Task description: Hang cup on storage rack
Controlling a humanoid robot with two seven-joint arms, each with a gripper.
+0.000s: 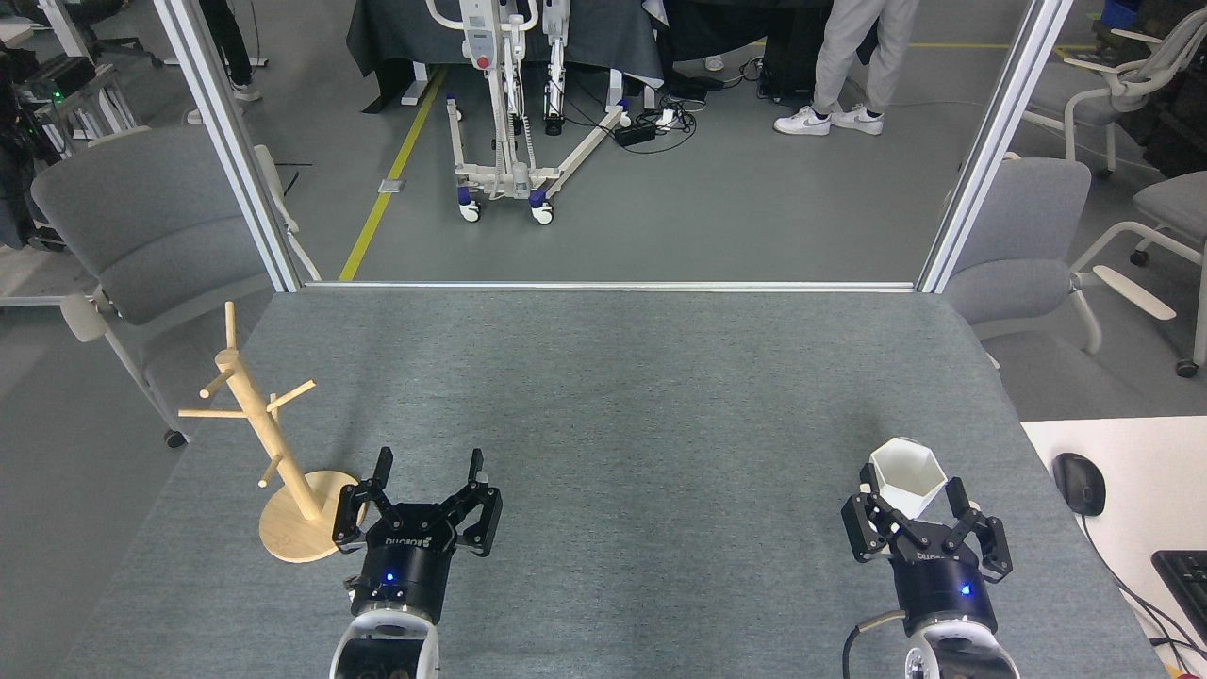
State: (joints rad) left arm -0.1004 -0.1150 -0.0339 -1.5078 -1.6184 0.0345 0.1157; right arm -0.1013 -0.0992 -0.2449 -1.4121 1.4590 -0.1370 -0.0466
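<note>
Grey felt covers the table (613, 396), bare across its middle between both arms. At the near right, the right gripper (912, 488) has its fingers open just in front of the white hexagonal cup (907, 476), mouth up. Well apart at the near left stands the wooden mug tree (273, 443), empty pegs slanting outward; the left gripper (427, 467) hovers just beside its round base, fingers spread wide, holding nothing. A computer mouse (1079, 483) lies on the neighbouring white desk (1146, 462).
</note>
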